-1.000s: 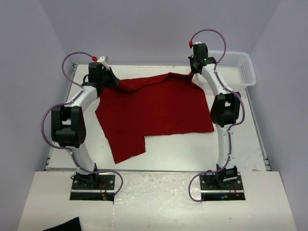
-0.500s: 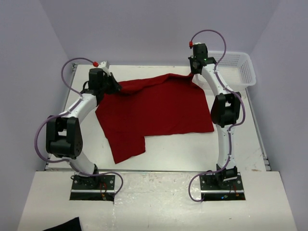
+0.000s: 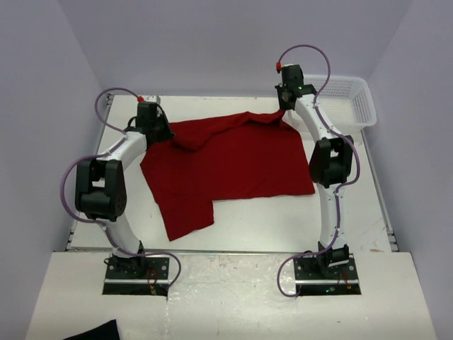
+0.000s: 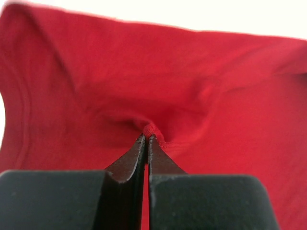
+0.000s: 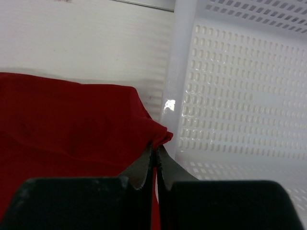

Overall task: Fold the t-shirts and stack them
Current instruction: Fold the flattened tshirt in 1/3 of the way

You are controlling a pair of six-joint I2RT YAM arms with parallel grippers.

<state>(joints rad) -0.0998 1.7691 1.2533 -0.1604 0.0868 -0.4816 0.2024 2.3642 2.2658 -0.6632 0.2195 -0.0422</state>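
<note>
A plain dark red t-shirt [image 3: 226, 166] lies spread over the middle of the white table, one sleeve reaching toward the near left. My left gripper [image 3: 168, 129] is shut on the shirt's far left edge; in the left wrist view a small pinch of red cloth [image 4: 150, 129] sits at the tips of the left gripper [image 4: 146, 140]. My right gripper [image 3: 284, 112] is shut on the far right corner, lifted a little. In the right wrist view that corner [image 5: 162, 136] bunches at the tips of the right gripper [image 5: 156, 147], beside the basket wall.
A white mesh basket [image 3: 354, 99] stands at the far right corner of the table, close to the right gripper; it fills the right half of the right wrist view. A black cloth scrap [image 3: 92, 331] lies on the near shelf at the bottom left.
My left gripper has moved slightly toward the front with the shirt's left edge, bunching it inward. The right gripper has stayed in place.
</note>
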